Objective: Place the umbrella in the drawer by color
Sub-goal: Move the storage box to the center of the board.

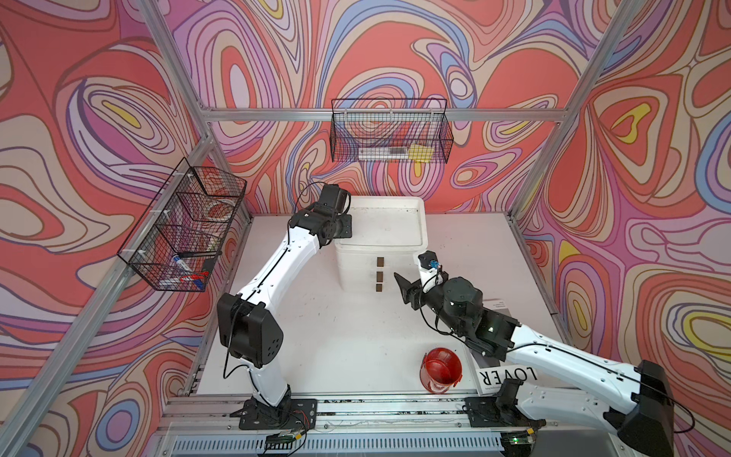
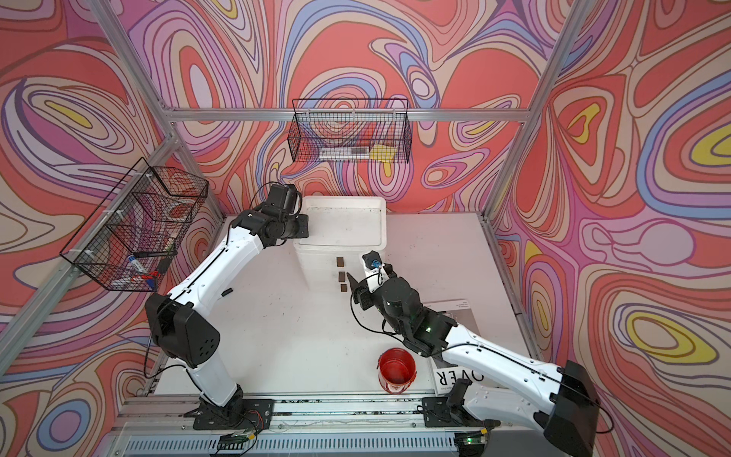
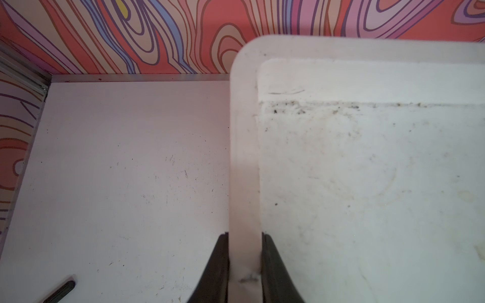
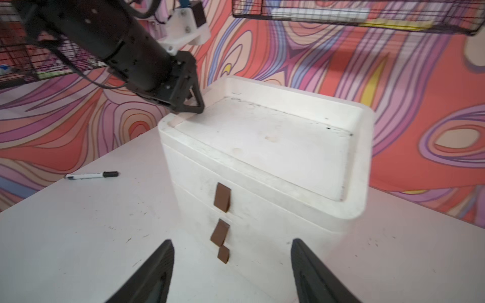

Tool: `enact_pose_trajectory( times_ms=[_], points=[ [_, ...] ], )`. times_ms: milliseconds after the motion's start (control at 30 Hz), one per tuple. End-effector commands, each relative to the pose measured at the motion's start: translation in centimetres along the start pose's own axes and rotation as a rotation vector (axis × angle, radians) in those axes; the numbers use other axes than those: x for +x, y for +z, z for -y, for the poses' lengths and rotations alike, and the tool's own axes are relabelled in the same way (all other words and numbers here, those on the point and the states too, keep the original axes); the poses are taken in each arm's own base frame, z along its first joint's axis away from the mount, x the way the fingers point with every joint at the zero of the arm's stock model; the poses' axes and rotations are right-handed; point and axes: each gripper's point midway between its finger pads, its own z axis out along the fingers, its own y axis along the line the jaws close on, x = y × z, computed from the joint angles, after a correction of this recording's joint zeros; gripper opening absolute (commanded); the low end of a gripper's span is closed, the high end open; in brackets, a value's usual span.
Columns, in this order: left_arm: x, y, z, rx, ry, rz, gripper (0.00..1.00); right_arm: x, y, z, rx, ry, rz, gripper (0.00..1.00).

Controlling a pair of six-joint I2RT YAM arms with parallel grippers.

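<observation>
The white drawer unit point(image 1: 395, 221) point(image 2: 348, 225) stands at the back of the table, all three drawers shut. Their brown handles point(image 1: 380, 261) point(image 4: 222, 197) run down its front. My left gripper point(image 3: 245, 234) point(image 4: 194, 109) is shut on the raised rim point(image 3: 244, 162) at the unit's left top edge. My right gripper point(image 4: 232, 241) point(image 1: 411, 273) is open with nothing between its fingers, in front of the unit and well above the lowest handle point(image 4: 223, 254). No umbrella shows in any view.
A red translucent cup point(image 1: 441, 370) point(image 2: 396, 370) stands near the front edge beside a book point(image 1: 494, 380) lying under my right arm. A marker point(image 4: 91, 175) lies left of the drawers. Wire baskets hang on the back wall point(image 1: 389, 130) and the left wall point(image 1: 186, 225).
</observation>
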Motion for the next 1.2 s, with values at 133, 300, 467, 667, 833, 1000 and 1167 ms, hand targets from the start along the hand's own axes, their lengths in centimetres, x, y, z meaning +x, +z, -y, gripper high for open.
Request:
enact_pose_trajectory(
  times_ms=[133, 300, 467, 667, 833, 1000, 1167],
  points=[
    [8.5, -3.2, -0.1, 0.044, 0.043, -0.272, 0.00, 0.7, -3.5, 6.2, 0.258, 0.094, 0.042, 0.75],
    [9.9, -4.4, -0.1, 0.068, 0.018, -0.293, 0.00, -0.5, -5.4, 8.2, 0.322, 0.125, 0.091, 0.77],
    [11.4, -4.8, 1.1, 0.133, -0.058, -0.299, 0.03, -0.9, -6.5, 10.5, 0.415, 0.154, 0.124, 0.82],
    [10.5, -6.4, 3.4, 0.261, -0.113, -0.260, 0.35, -1.9, -6.5, 15.0, 0.585, 0.162, 0.145, 0.85],
    [7.6, -9.6, 2.7, 0.267, -0.093, -0.131, 0.99, -0.2, -4.3, 19.2, 0.700, 0.129, 0.121, 0.90],
    [5.5, -14.2, 1.4, 0.272, -0.004, 0.029, 0.99, 3.9, -0.9, 20.5, 0.751, -0.050, -0.006, 0.95],
    [6.2, -17.5, -1.7, 0.203, 0.057, 0.204, 0.99, 9.6, 0.4, 22.5, 0.792, -0.088, -0.054, 0.98]
  ],
)
